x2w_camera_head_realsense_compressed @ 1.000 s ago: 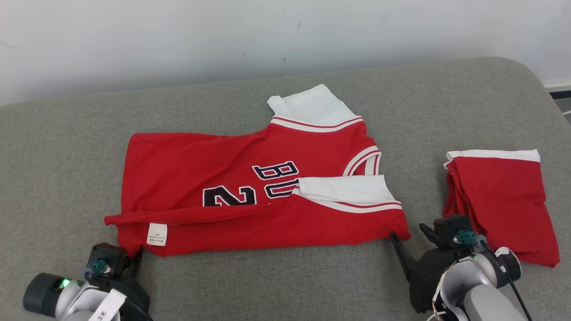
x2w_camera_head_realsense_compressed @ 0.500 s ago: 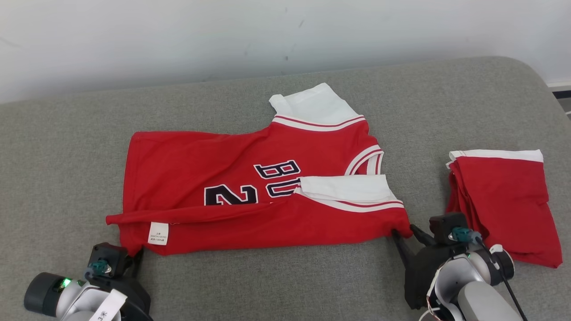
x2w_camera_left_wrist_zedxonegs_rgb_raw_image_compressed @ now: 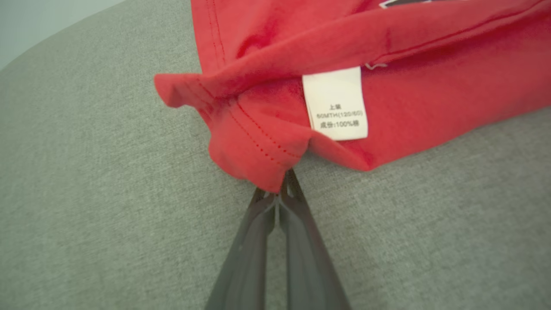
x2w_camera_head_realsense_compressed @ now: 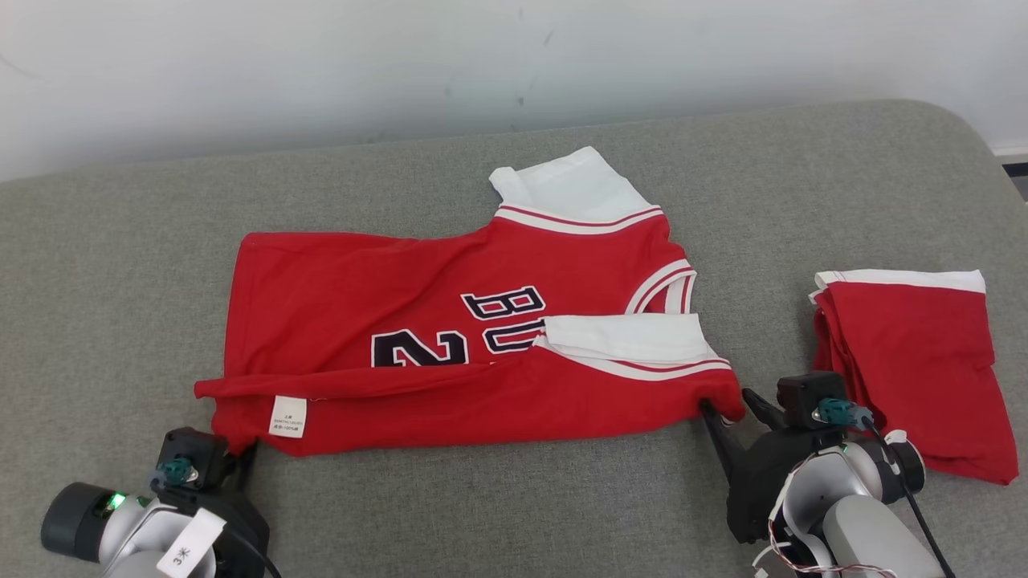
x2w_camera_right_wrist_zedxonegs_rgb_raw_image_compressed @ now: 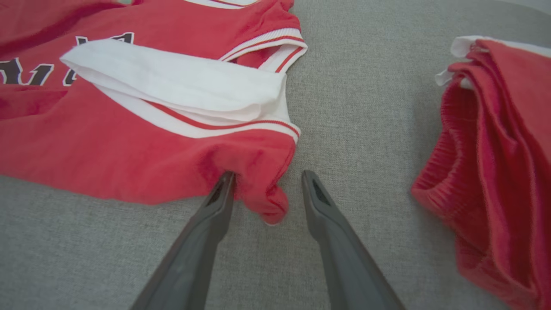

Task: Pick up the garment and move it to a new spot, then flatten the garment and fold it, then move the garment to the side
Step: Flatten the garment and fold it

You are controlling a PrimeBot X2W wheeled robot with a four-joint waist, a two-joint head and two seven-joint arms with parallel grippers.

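Grey woven upholstery covers the broad padded surface [x2w_camera_head_realsense_compressed: 514,514] that carries everything, with a pale wall [x2w_camera_head_realsense_compressed: 321,64] behind its far edge. On the middle of it lies the red jersey [x2w_camera_head_realsense_compressed: 361,281], spread flat with its neck end toward the right and its hem toward the left; the near long side is folded over onto the front, so the fold hides the lower part of the dark lettering [x2w_camera_head_realsense_compressed: 502,305]. Well apart from it, to the right, lies a smaller pile of folded red shorts [x2w_camera_head_realsense_compressed: 915,361] with a white band along the far edge.

The left jaws are pressed together on the jersey's near hem corner; in the left wrist view the two dark fingers [x2w_camera_left_wrist_zedxonegs_rgb_raw_image_compressed: 258,249] meet at their tips, where the red cloth bunches. The right jaws stand wide at the jersey's near right corner. In the right wrist view that corner sits between the two fingers [x2w_camera_right_wrist_zedxonegs_rgb_raw_image_compressed: 202,232]: one tip touches the cloth and the other stands clear of it on the bare upholstery, so nothing is gripped there.

One white sleeve [x2w_camera_head_realsense_compressed: 566,189] sticks out at the far edge, and the other white sleeve [x2w_camera_head_realsense_compressed: 622,337] is folded over onto the chest. A small white care label [x2w_camera_left_wrist_zedxonegs_rgb_raw_image_compressed: 335,103] lies on the fold, just beside the left jaws' tips.
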